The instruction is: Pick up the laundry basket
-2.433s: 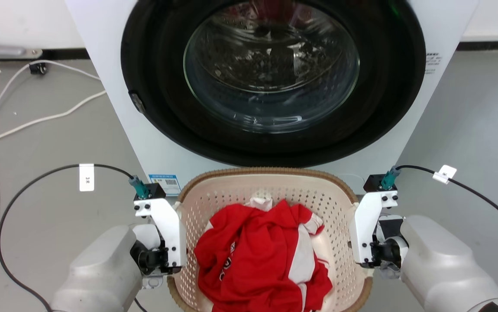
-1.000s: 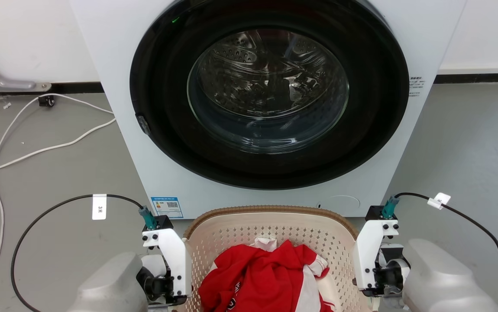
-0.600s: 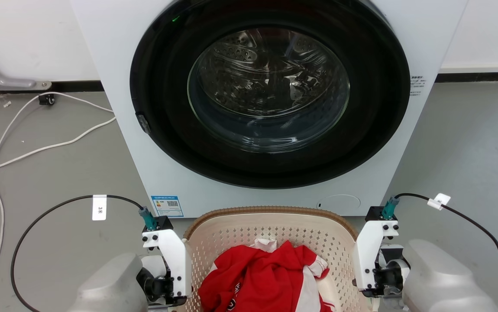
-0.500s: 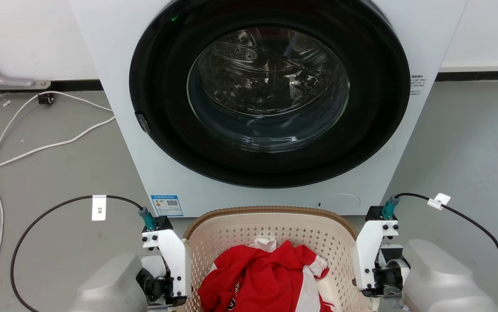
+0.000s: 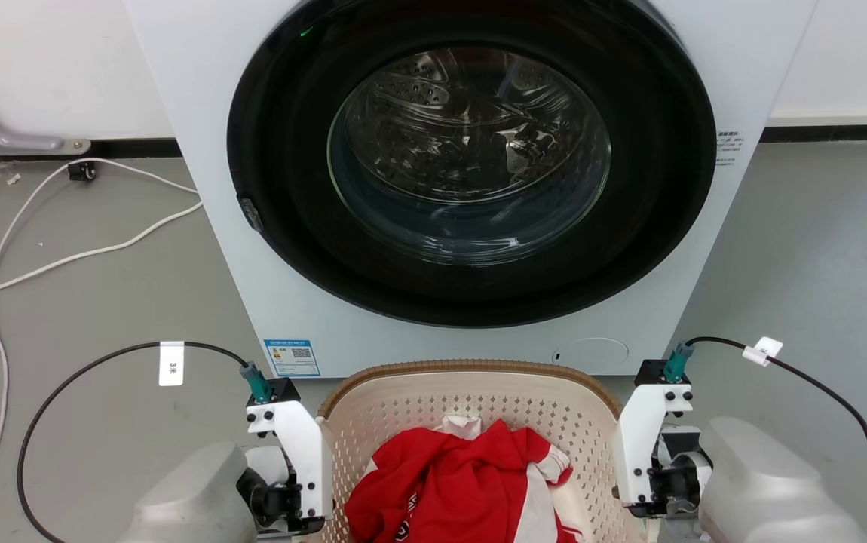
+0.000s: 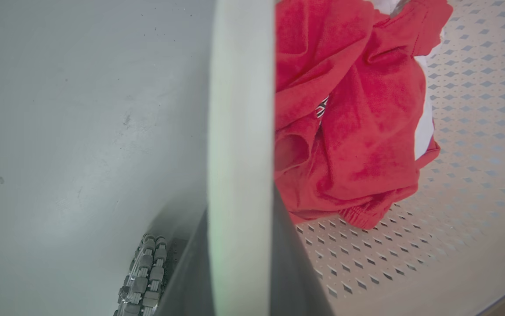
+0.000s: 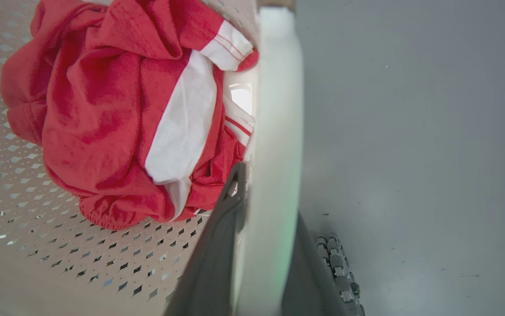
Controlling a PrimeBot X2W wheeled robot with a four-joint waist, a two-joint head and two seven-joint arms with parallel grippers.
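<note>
— What lies furthest left?
— A white cable (image 5: 64, 260) trails over the grey floor (image 5: 102, 317), beside the white washing machine (image 5: 207, 151) with its round glass door (image 5: 471, 151).
— And the left end effector?
— The left end effector (image 6: 240, 202) is pinching the laundry basket (image 5: 471, 392). Its dark fingers (image 6: 294, 272) press either side of the white left handle (image 6: 239, 109).
— Where is the basket?
— Just in front of the washing machine, between both arms. Whether it touches the floor cannot be told. A crumpled red-and-white garment (image 5: 464, 483) lies inside.
— The right side?
— The right end effector (image 7: 268, 193) clamps the white right handle (image 7: 279, 87), one finger inside the basket, one outside.
</note>
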